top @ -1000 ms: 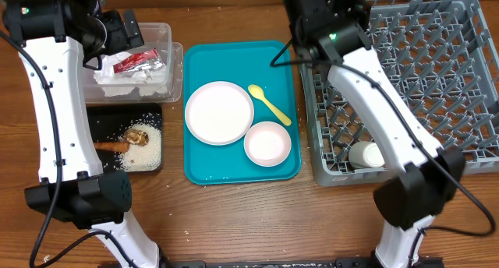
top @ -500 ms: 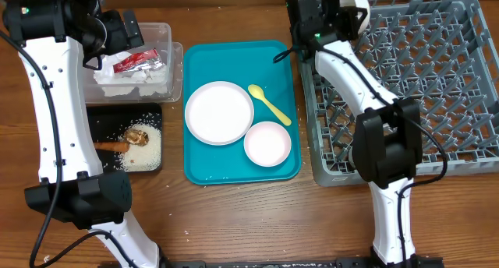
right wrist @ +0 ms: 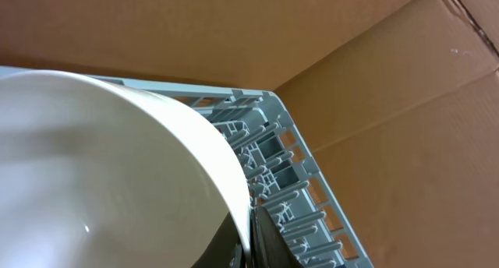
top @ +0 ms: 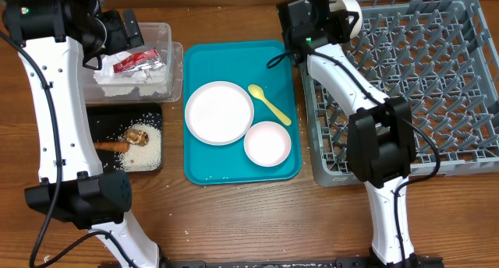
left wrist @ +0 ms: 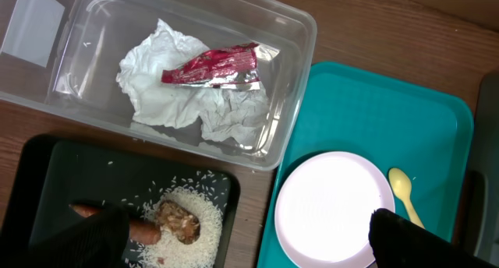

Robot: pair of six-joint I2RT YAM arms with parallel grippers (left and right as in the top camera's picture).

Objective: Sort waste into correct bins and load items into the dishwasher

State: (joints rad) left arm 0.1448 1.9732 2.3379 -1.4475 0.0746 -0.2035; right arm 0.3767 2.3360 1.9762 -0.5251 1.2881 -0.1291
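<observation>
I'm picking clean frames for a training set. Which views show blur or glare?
Overhead: sharp, evenly lit, only soft shadows. Left wrist: crisp in the middle, small glints on the red wrapper, the fingers of the left gripper dark and blurred in the bottom corners. Right wrist: the bowl fills the left half, too close, soft and featureless; the rack corner behind it is sharper.

Held bowl (top: 350, 12) now at rack (top: 437, 65) corner
</observation>
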